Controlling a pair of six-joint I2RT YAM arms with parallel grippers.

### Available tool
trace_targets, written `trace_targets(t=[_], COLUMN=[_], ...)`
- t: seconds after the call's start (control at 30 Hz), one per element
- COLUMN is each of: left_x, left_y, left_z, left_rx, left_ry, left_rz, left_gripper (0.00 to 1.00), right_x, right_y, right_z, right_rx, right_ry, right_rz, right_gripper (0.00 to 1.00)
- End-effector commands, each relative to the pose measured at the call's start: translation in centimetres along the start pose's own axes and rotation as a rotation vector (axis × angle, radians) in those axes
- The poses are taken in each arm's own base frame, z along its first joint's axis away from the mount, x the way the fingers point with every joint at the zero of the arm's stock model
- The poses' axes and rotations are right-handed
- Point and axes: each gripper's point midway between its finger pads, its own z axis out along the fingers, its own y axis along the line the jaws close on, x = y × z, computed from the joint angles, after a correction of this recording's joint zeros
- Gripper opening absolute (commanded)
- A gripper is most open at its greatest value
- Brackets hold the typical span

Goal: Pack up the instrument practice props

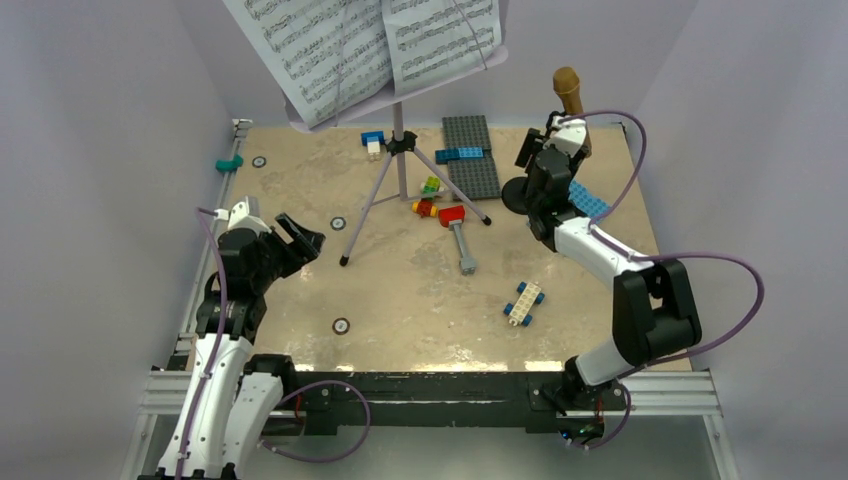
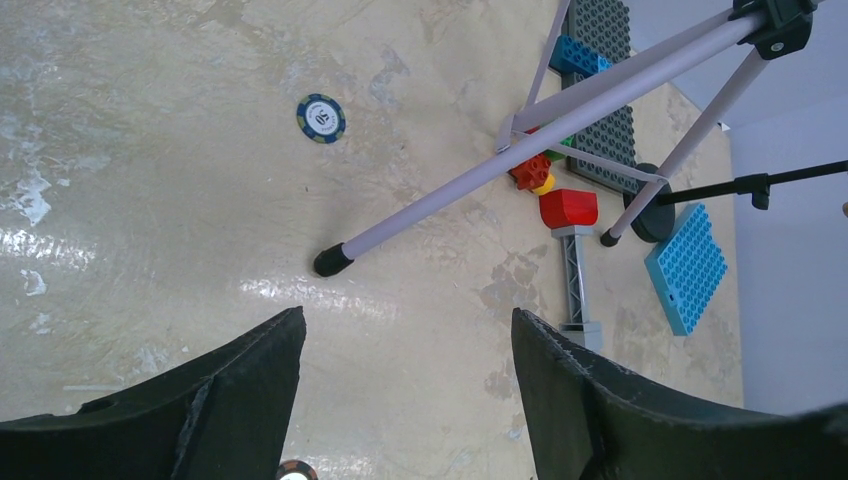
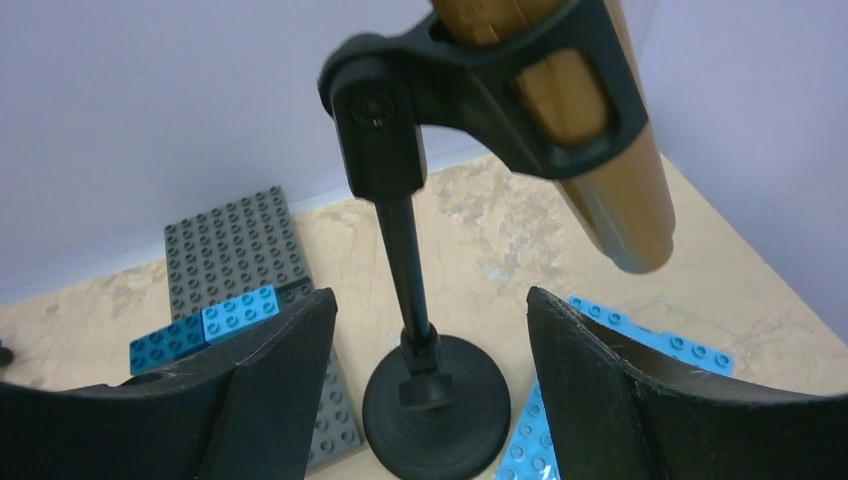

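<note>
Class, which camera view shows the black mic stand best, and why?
Right wrist: the mic stand fills the view, with base, pole and clip all close. Top external shows little but its base; left wrist shows it small and distant.

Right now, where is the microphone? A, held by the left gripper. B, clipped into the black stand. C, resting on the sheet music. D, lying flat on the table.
B: the microphone sits in the clip at the top of the black stand, well above the stand's round base.
</note>
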Motion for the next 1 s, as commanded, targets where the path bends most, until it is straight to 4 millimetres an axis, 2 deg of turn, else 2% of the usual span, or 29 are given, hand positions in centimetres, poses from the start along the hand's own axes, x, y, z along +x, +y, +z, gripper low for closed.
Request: trace_targets(t=[0.0, 0.47, 0.7, 0.97], left_x=[-0.4, 0.1, 0.2, 0.2], left_y=[-0.9, -0.8, -0.9, -0.9], left_z=[0.1, 0.4, 0.4, 0.3], left_rx=[0.046, 0.049, 0.054, 0.058], left_ry=[-0.015, 0.002, 0.001, -0.002], left_rz=[0.027, 0.01, 0.005, 0.004], left_gripper=[0.79, 0.79, 0.79, 0.78], right_x=[-2.4, 0.8, 0.5, 0.5], right_y=[-0.1, 0.1, 0.6, 0.9], right_z=[1.7, 4.7, 5.6, 6.4], right_rx=[0.051, 0.1, 0.108, 0.11], right_ry=[-0.044, 0.055, 0.052, 0.06], right_rz=[0.023, 0.035, 0.019, -0.013], right_gripper=[0.73, 0.67, 0.65, 0.45])
